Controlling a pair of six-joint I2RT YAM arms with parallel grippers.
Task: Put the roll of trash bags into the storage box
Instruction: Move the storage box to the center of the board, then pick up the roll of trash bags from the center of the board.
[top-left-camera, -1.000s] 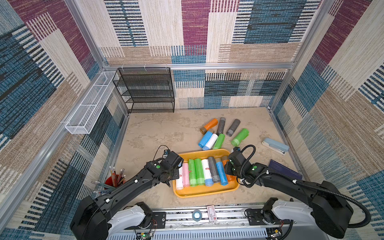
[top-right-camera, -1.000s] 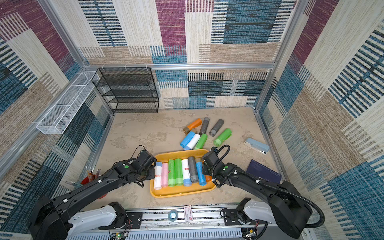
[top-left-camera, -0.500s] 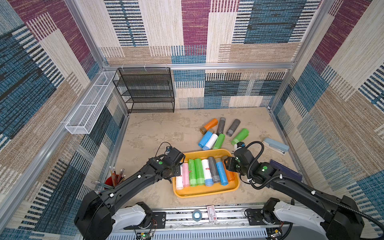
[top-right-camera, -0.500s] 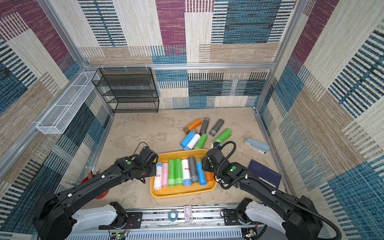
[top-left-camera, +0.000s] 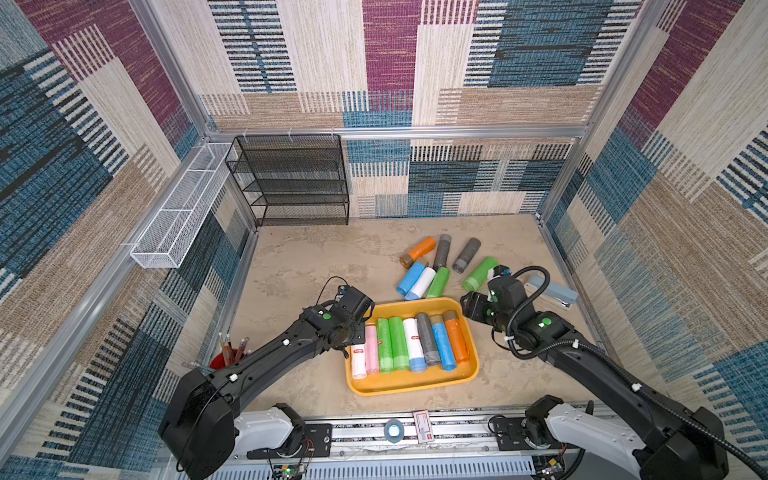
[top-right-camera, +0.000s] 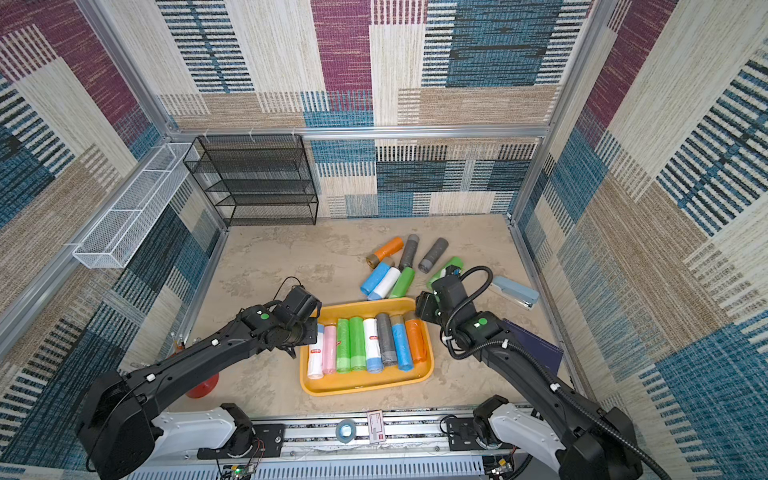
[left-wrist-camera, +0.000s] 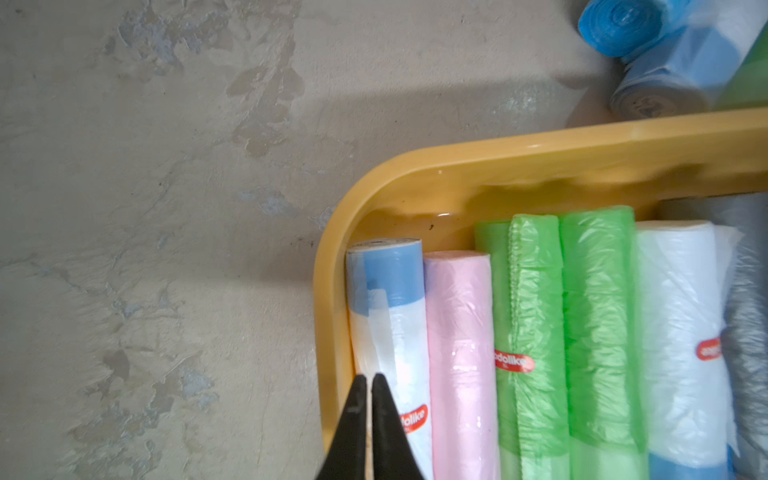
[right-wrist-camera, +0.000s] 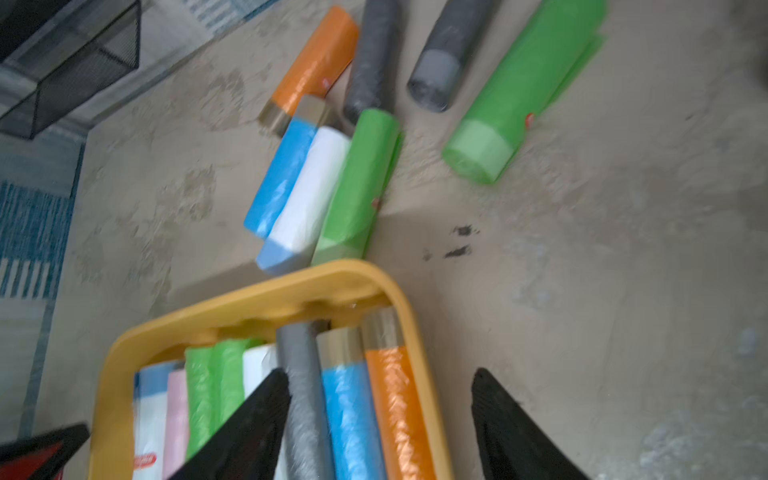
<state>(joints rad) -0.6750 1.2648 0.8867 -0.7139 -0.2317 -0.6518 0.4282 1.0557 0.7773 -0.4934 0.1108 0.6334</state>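
Rolls (top-left-camera: 415, 343) in storage box (top-left-camera: 409, 386); loose rolls (top-left-camera: 424, 282) behind it; rack (top-left-camera: 297, 183) back-L.

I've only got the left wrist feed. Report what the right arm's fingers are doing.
Observer: The right gripper is open. Its fingers stand wide apart and hold nothing.
Operator: Count the rolls outside the box.
Observer: Seven loose rolls lie on the table beyond the far rim of the storage box.
Operator: Name the roll at the box end nearest the right arm.
Observer: An orange roll, lying beside a blue roll.
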